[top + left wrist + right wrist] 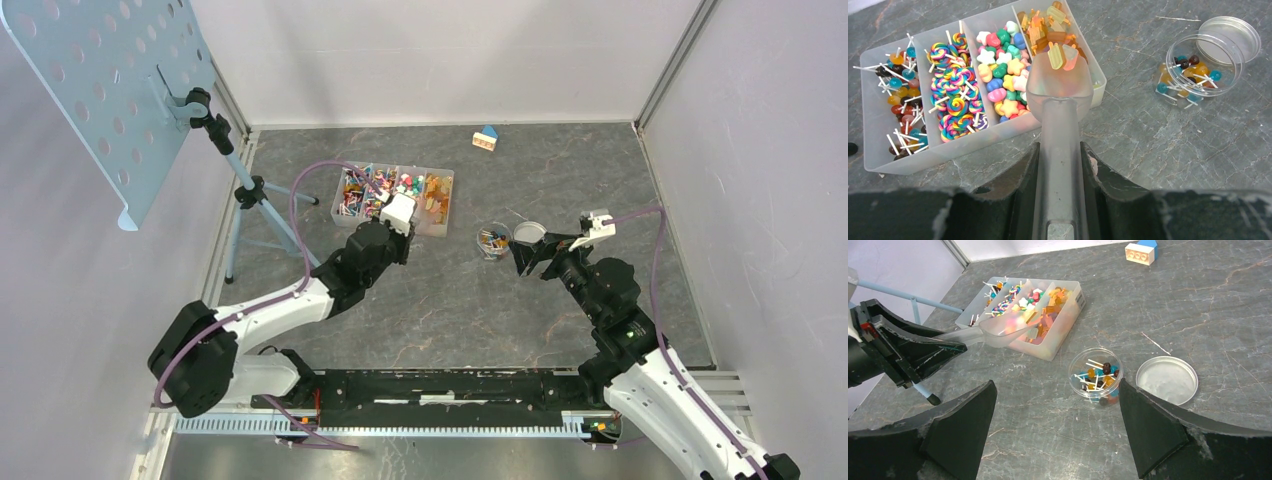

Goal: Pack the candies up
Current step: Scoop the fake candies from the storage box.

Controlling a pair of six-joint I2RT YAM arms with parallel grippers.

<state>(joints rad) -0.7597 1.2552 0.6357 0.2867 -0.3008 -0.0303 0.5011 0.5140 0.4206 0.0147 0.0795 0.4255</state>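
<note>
Scoop (1060,87) clamped by its handle in left gripper (1060,150), two candies (1057,55) (popsicle-shaped, seemingly) carried in it over divided tray (948,151), right gripper (1057,387) spread wide near jar (1073,367)

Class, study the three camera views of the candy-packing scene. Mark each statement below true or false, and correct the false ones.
1. The left gripper is shut on the handle of a clear scoop. True.
2. The scoop is empty. False: popsicle candies lie in its bowl.
3. The lid is on the round jar. False: it lies on the table beside the jar, which stands open.
4. The right gripper is open and holds nothing. True.
5. The candy box has four compartments. True.
</note>
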